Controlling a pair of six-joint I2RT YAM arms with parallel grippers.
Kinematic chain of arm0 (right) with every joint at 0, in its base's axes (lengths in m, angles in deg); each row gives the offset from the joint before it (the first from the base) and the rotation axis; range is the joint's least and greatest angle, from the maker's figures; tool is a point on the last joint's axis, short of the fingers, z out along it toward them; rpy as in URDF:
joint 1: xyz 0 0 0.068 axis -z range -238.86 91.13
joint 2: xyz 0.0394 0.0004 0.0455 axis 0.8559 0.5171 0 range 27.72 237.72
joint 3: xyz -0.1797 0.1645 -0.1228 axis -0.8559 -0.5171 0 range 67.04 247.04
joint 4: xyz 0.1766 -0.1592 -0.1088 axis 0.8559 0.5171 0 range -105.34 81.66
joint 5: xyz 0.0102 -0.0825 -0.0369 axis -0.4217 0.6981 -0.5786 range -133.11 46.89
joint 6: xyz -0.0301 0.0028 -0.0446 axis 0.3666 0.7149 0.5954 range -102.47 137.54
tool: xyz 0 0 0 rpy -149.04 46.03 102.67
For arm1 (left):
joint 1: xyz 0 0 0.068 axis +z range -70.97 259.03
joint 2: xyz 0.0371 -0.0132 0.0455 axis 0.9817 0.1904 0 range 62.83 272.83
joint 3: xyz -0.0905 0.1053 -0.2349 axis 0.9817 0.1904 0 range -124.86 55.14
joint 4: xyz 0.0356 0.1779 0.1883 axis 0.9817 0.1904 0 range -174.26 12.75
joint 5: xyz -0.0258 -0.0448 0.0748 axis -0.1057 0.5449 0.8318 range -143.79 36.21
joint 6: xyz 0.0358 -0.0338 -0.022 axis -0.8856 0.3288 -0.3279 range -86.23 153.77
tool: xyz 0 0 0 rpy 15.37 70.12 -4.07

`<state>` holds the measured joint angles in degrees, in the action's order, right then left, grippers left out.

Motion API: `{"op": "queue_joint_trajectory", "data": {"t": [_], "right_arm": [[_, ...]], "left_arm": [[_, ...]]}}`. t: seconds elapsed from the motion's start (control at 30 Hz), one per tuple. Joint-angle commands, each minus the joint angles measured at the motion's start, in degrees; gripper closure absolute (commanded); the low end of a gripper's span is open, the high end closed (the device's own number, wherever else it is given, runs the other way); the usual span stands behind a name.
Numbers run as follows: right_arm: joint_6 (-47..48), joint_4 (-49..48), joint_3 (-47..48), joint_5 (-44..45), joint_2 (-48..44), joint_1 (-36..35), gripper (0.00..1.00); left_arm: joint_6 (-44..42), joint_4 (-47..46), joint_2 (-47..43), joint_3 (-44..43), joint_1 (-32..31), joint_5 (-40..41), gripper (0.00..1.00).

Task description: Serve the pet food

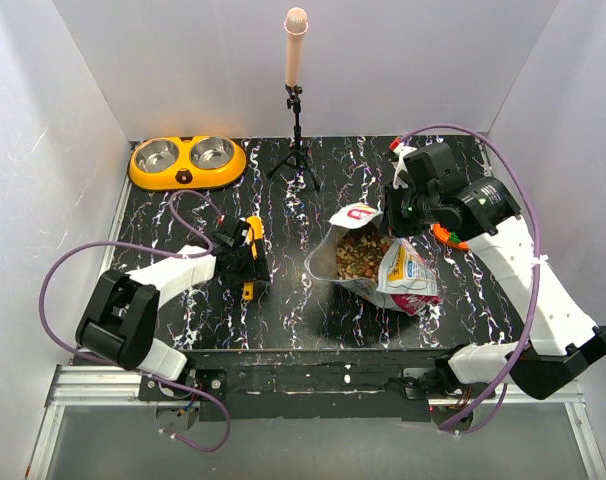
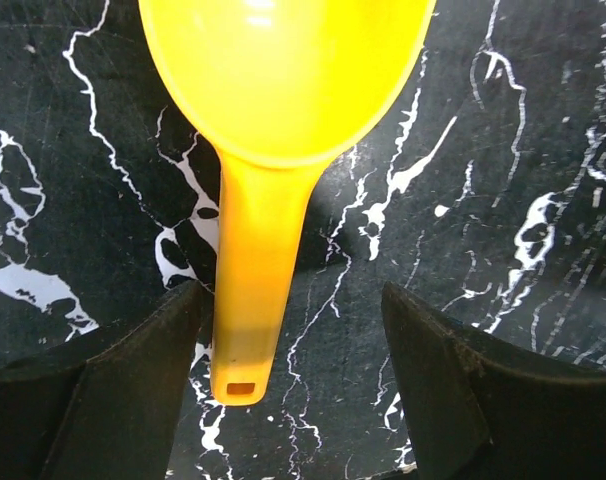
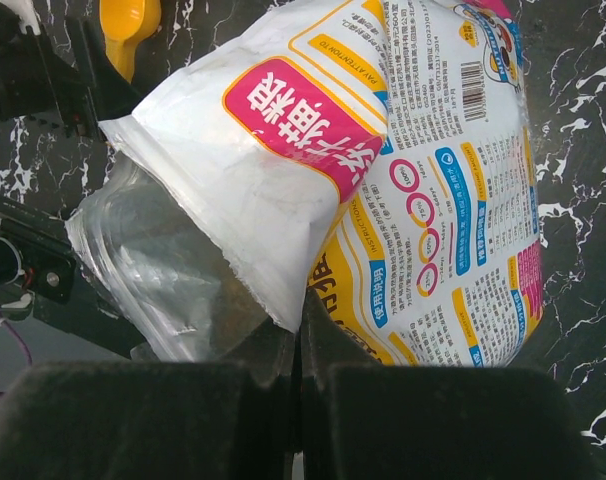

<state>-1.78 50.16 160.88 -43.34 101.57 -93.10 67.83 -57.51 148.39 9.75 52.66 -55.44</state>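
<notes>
Black fingers (image 2: 133,390) of the left hand (image 2: 293,295) stand spread wide on either side of a yellow scoop's (image 2: 283,80) handle, which lies on the black marbled bench (image 2: 503,150). Further right, the right hand (image 3: 298,345) is clamped shut on the rim of the white printed bag (image 3: 313,150). Its open mouth shows the pet food (image 1: 359,253) inside, at mid-bench.

The top external camera looks steeply down from above and behind the arm bases, far enough back to take in the whole table (image 1: 283,310). The left wrist camera faces down at a tilt, very close over the yellow scoop (image 2: 273,150). The right wrist camera sits close against the pet food bag (image 3: 383,200). The scoop shows in all three views, the bag in two.
</notes>
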Motion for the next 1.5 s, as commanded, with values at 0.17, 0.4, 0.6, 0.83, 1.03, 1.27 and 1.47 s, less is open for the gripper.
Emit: {"op": "queue_joint_trajectory", "data": {"t": [0.17,0.4,0.6,0.83,1.03,1.27,1.47], "right_arm": [[-1.61,-8.63,0.46,-4.17,-5.55,-0.3,0.99],[-0.99,-8.45,0.9,-4.34,-6.17,-0.3,0.99],[-0.73,-8.19,1.17,-4.43,-6.26,-0.3,0.99],[-0.46,-8.19,0.29,-4.25,-7.05,-0.3,0.99],[-0.99,-8.72,-0.42,-4.87,-6.78,-0.3,0.99],[-1.61,-8.98,-0.5,-5.13,-6.52,-0.3,0.99],[-2.22,-9.33,-1.56,-5.48,-6.96,-0.3,0.99]], "left_arm": [[1.35,-15.55,-3.29,6.61,7.37,-14.57,0.31],[3.82,-28.67,1.97,12.16,15.65,-30.51,0.32],[4.7,-33.42,4.61,14.36,16.44,-32.19,0.39],[0.92,-28.69,1.73,14.89,15.65,-26.75,0.56],[1.27,-22.88,-1.8,12.87,10.92,-16.91,0.8],[2.23,-7.7,-1.97,3.57,-0.42,5.38,1.0],[2.15,-0.55,0.48,-2.6,-6.85,15.46,0.88]]}}
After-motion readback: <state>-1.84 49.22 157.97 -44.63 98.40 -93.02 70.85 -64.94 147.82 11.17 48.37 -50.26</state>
